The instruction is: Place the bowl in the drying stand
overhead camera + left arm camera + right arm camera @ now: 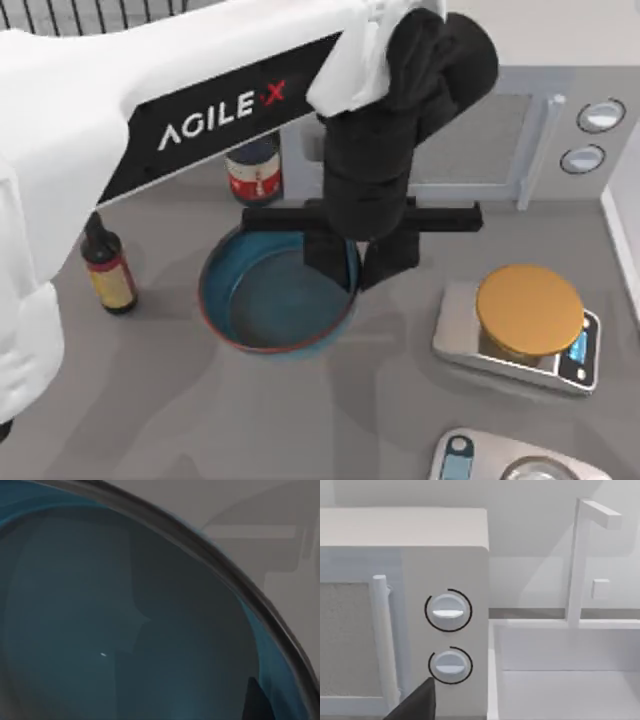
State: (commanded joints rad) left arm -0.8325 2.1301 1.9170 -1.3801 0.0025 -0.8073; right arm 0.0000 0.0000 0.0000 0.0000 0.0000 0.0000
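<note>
bowl point(270, 300) on bench point(330, 420) mid-left of centre, upright, between sauce bottle point(108, 265) and kitchen scale point(520, 325). likely rigid, smooth, slippery wall, light; best hold is thin rim. left gripper point(355, 270) straddles bowl's right rim, pointing down; pinched or spread: cannot tell. left arm reaches in from left. drying stand point(90, 12) far back-left. right arm parked near microwave point(420, 605).

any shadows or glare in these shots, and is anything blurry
Top view: the left arm throws a soft shadow on the table around the bowl, and the left pincer hangs over its right rim. Left wrist view: a stepped shadow lies across the bowl's inner base, with one tiny bright glint; the rim looks smeared. Right wrist view: even light, the microwave crisp, no glare.
</note>
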